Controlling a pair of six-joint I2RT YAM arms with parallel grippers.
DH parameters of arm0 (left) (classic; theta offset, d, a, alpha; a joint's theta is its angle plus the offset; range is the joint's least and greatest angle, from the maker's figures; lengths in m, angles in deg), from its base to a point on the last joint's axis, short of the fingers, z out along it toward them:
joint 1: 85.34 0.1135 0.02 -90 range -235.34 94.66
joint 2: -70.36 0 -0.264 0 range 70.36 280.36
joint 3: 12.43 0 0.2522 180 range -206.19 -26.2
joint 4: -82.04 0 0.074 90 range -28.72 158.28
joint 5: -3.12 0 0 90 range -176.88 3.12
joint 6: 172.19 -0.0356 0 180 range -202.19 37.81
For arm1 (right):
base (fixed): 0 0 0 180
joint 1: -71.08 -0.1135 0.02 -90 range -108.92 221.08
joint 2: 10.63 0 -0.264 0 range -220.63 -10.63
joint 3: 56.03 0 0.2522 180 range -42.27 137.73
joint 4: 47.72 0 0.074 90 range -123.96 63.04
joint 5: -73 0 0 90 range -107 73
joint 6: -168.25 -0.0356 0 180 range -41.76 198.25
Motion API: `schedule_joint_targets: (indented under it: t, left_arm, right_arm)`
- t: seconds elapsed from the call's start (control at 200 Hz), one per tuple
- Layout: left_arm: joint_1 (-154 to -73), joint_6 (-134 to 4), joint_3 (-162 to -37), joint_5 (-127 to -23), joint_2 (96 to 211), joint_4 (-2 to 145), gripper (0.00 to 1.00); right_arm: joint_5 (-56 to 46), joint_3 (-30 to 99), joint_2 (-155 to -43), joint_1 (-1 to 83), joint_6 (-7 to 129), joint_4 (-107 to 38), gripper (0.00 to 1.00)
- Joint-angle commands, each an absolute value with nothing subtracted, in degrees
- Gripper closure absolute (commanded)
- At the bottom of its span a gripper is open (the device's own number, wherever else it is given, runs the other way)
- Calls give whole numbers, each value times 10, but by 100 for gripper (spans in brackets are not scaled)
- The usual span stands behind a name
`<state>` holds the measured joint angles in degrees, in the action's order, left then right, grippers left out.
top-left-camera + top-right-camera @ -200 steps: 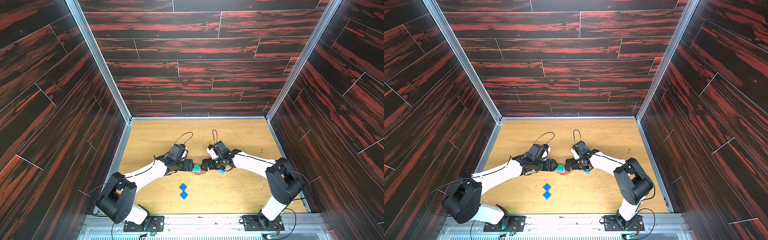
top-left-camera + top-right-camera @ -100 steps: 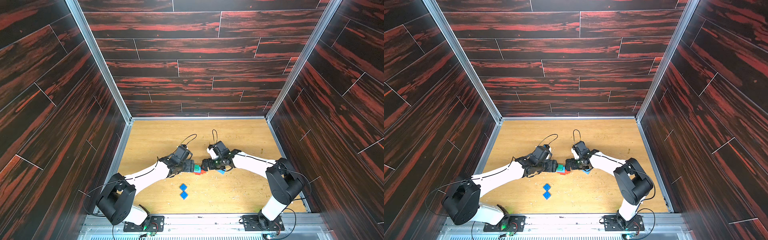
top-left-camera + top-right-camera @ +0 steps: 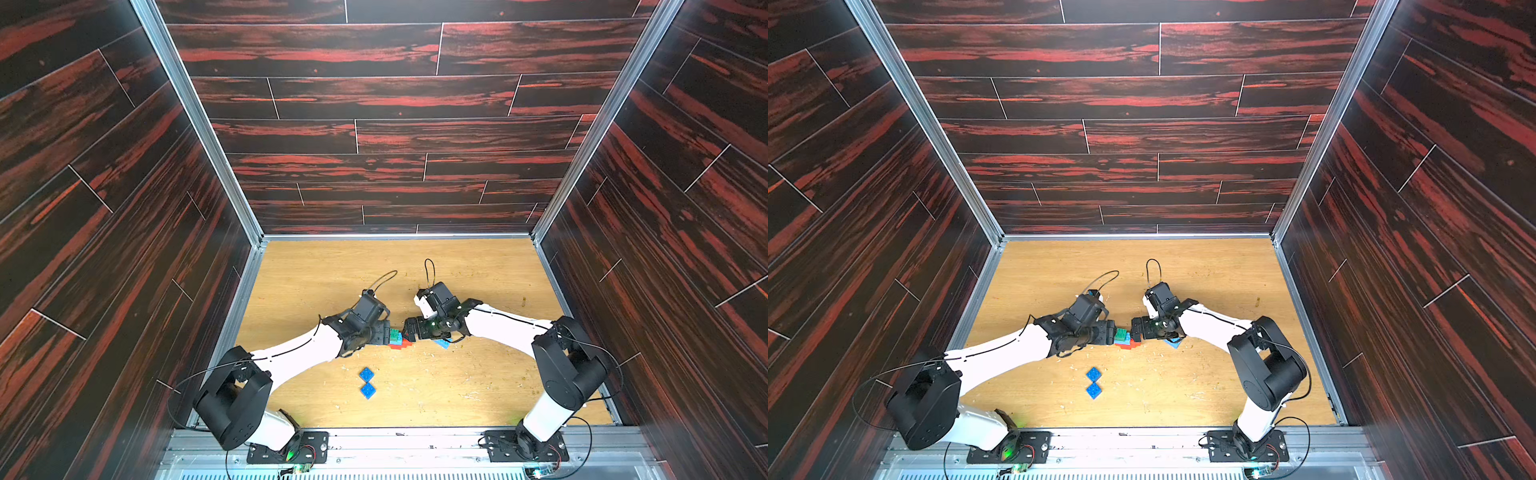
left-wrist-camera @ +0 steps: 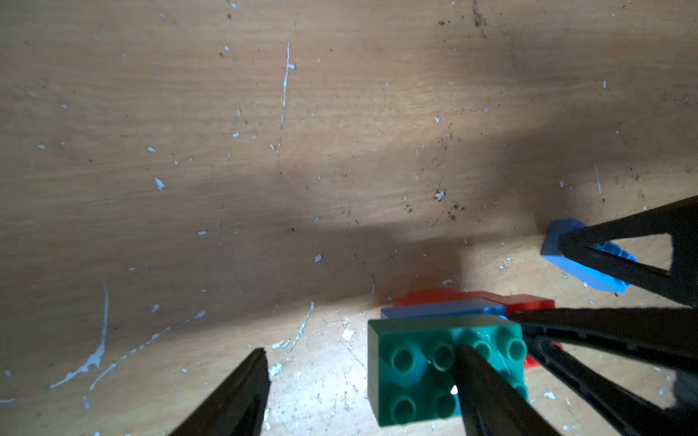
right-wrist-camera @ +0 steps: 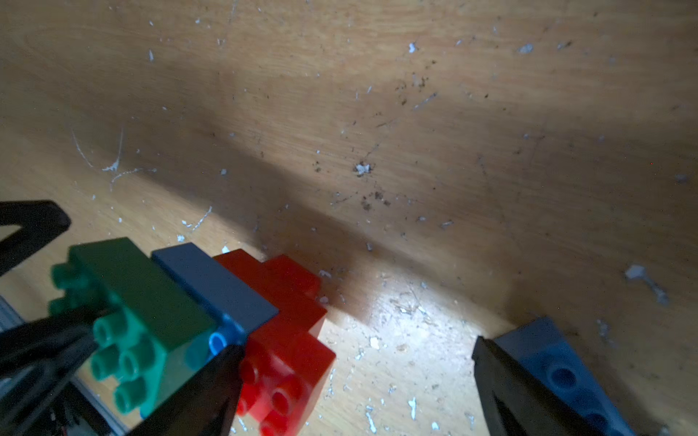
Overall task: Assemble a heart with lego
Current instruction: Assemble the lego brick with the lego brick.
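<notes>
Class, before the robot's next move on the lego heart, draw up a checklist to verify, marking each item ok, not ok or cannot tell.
1. Left tool open: ok.
2. Right tool open: ok.
3. Heart cluster's green, light blue and red bricks joined: ok.
4. Left fingertip clear of the green brick: cannot tell; it overlaps the studs.
5. Loose light blue brick between the right tool's fingers: not ok; it lies outside one.
6. Dark blue squares joined to the cluster: not ok; both lie apart on the table.
</notes>
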<state>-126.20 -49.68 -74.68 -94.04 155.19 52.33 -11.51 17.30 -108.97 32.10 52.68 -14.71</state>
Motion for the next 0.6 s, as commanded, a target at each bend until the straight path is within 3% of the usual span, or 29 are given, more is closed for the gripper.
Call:
schedule_joint_targets:
  t: [0.0,0.281,0.591]
  left_arm:
    - [-1286,-508,-686,-933,1629,387,20]
    - [-1301,-485,-713,-940,1704,358,20]
    - [-1301,-488,-718,-892,1568,397,19]
  right_arm:
    - [-149,164,-1101,316,528,-124,2]
    - [-144,158,-1102,316,526,-132,2]
    - [-145,158,-1097,316,518,-141,2]
